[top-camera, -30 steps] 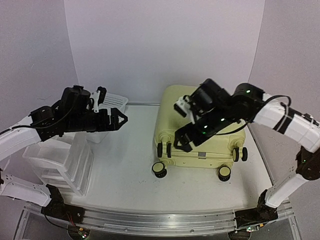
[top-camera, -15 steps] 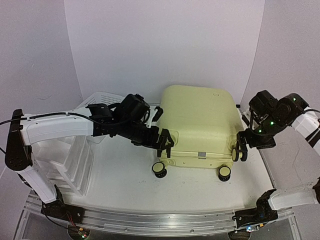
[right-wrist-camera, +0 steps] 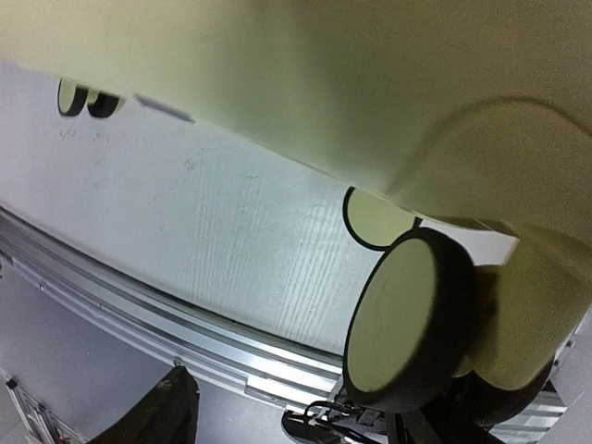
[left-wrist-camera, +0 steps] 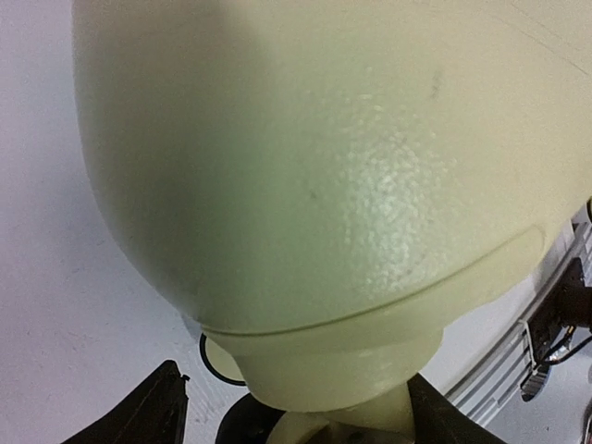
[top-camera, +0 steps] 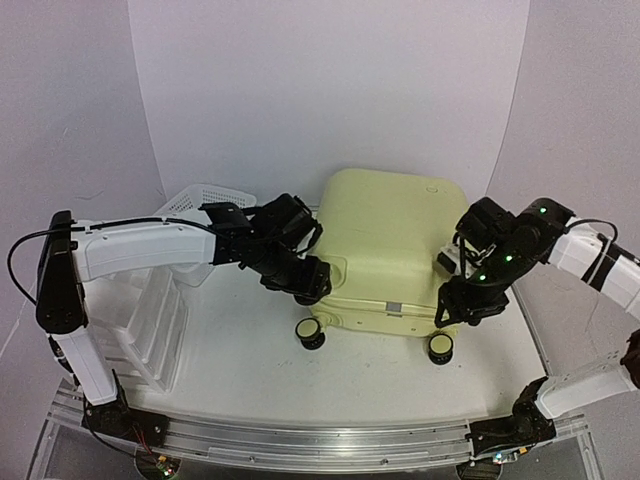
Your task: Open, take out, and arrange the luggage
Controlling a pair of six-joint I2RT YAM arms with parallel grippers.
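- The luggage [top-camera: 395, 240] lies closed on its broad side, right of the table's middle, with its wheeled end toward the arms' bases.
- Two wheels show at that near end in the top view: the near-left wheel [top-camera: 310, 333] and the near-right wheel [top-camera: 438, 347].
- The left gripper [top-camera: 318, 280] is at the luggage's near-left corner. In its wrist view the rounded shell [left-wrist-camera: 305, 157] fills the frame.
- The moulded corner sits between the left gripper's fingers [left-wrist-camera: 148, 414], one on each side. I cannot tell whether they are pressing on it.
- The right gripper [top-camera: 455, 305] is at the near-right corner, low against the shell's edge.
- In the right wrist view a black-rimmed cream wheel [right-wrist-camera: 407, 324] sits between the jaws.
- The one finger [right-wrist-camera: 165, 407] that shows plainly is well apart from that wheel (the metal rail and grey floor show between them), so the jaws are spread and not clamped.
- The table [top-camera: 250, 370] is white, with a metal rail along its near edge.
- A white mesh basket [top-camera: 205, 197] stands at the back left, apart from the luggage.
- A white drawer organiser [top-camera: 150, 320] stands at the left, partly under the left arm.
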